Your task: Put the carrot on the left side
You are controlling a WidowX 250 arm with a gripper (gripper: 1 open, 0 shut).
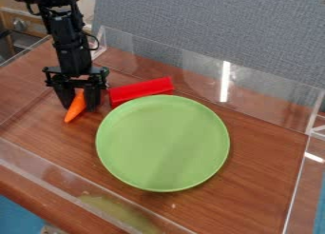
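The pincer (78, 98) points straight down at the left of the scene, low over the wooden surface (267, 171). Its two dark fingers (60, 89) stand on either side of the carrot (76, 106) — whether they press on it or have parted from it, I cannot tell from this view. The carrot is tilted, its pointed tip low and toward the left, at or close to the wood, its upper end between the fingers.

One carrot is in sight, small, orange and tapered. Just to the right of the pincer lies one red block (140, 89), long and rectangular, flat on the surface and apart from the carrot. One round green plate (162, 143) sits in the middle, its upper left rim near the block's end and below and to the right of the carrot — nothing rests on it.

Clear plastic walls (254, 81) run around the surface. One black arm (61, 33) rises from the pincer toward the upper left corner.
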